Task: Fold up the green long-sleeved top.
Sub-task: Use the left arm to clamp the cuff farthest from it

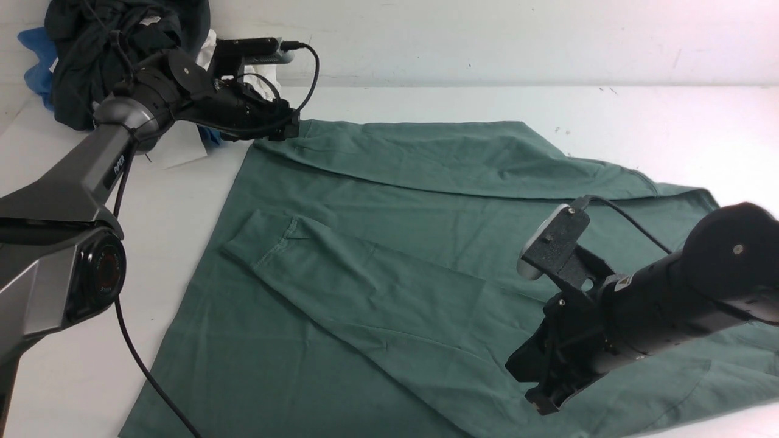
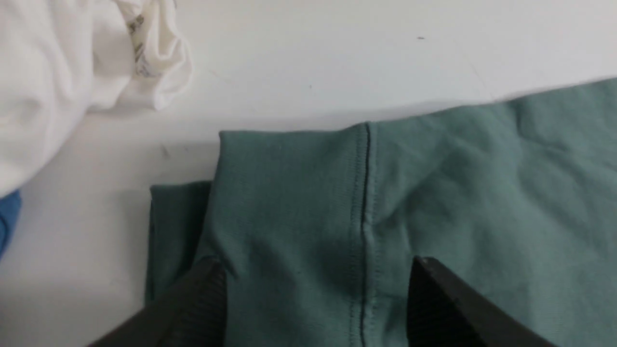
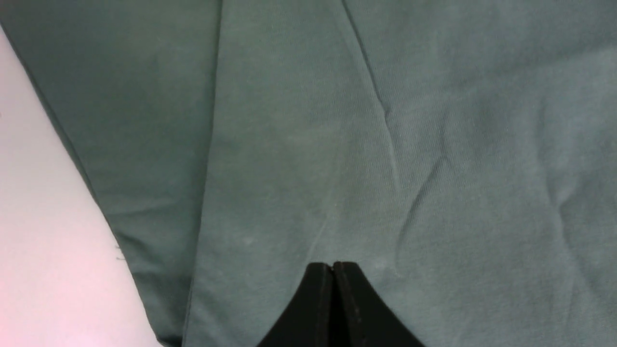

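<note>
The top (image 1: 389, 255) is seen spread flat on the white table (image 1: 669, 121), filling the middle and lower part of the front view, with its far edge folded over in a band across the upper middle of the frame. One sleeve (image 1: 365, 286) is laid diagonally across the body, its cuff (image 1: 255, 237) lying toward the centre left of the frame. The left gripper (image 1: 292, 131) is held at the upper left corner of the top, just at the end of the folded band. In the left wrist view this gripper (image 2: 315, 270) is shown wide open, its two black fingers (image 2: 193, 308) set well apart on either side of a stitched seam (image 2: 366, 193) in the green cloth; nothing is pinched between them, and whether the tips touch the cloth cannot be told. A second green layer (image 2: 173, 231) is seen beside the upper one. The right gripper (image 1: 541, 401) is lowered over the top in the lower right of the front view. In the right wrist view its fingertips (image 3: 333, 265) are pressed fully together above the cloth, and no fold is seen caught between them. A black garment (image 1: 103, 55) is piled in the upper left corner of the front view, with a blue garment (image 1: 36, 61) behind it and a white garment (image 2: 58, 72) near the left gripper.
</note>
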Controlling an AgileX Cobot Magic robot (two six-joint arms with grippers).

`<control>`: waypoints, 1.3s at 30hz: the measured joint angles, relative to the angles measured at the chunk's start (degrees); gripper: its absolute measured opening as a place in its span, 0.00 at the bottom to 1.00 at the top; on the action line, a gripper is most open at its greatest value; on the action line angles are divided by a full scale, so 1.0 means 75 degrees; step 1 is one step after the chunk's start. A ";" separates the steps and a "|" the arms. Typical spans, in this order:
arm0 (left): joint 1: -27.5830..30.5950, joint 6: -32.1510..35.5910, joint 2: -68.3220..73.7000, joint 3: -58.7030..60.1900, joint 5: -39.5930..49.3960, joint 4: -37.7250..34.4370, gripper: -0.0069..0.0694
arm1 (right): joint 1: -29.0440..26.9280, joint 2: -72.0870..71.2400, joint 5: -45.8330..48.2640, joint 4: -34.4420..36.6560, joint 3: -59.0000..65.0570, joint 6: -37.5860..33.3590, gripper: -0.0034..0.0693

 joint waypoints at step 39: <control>-0.0128 0.1700 0.0205 -0.0008 -0.0541 0.1308 0.46 | 0.0000 0.0000 -0.0064 0.0000 0.0000 -0.0149 0.03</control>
